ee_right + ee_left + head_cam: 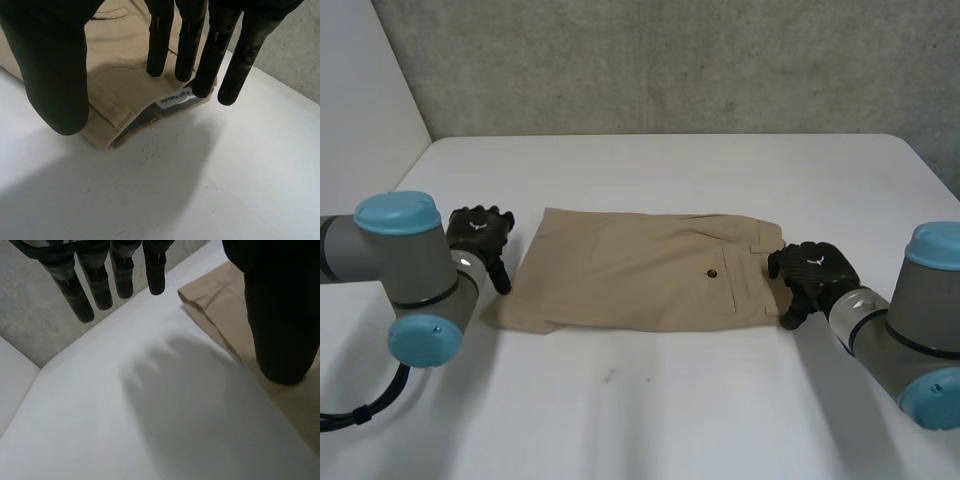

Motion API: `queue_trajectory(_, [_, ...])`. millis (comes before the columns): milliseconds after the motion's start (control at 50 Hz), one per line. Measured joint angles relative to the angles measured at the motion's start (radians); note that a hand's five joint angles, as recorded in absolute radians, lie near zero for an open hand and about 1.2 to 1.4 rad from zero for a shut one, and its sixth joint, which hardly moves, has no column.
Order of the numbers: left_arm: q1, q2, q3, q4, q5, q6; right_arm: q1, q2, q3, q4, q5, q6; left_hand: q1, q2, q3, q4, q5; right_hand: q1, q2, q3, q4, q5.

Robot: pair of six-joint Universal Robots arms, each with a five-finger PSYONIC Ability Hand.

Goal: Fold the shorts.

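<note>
Tan shorts (pixel 640 270) lie flat on the white table (pixel 650 410), folded lengthwise, with the waistband to the right and a buttoned back pocket on top. My left hand (pixel 478 238) is moving, open, beside the leg-hem edge. In its wrist view its fingers (pixel 100 285) hang straight over bare table and its thumb (pixel 280 315) is above the shorts' hem (pixel 215 300). My right hand (pixel 815 270) is at the waistband end. Its fingers (pixel 190 45) reach down straight onto the waistband (pixel 125 95), whose edge is lifted and shows a label. Its thumb (pixel 55 75) stands apart.
A grey concrete wall (pixel 670 60) runs behind the table's far edge. Bare tabletop lies in front of the shorts and behind them. Both grey arms come in from the left and right sides.
</note>
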Motion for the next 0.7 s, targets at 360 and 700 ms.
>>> queue_trajectory(360, [-0.022, 0.288, -0.189, -0.001, 0.002, -0.025, -0.105, -0.094, 0.047, 0.003, 0.019, -0.016, -0.003, -0.002, -0.002, -0.001, -0.003, 0.414, 0.575, 0.578, 0.588, 0.555])
queue_trajectory(700, [-0.023, 0.536, -0.369, -0.001, 0.01, -0.063, -0.315, -0.275, 0.018, 0.257, -0.058, -0.262, -0.003, -0.002, -0.002, -0.002, -0.003, 0.453, 0.575, 0.578, 0.589, 0.569])
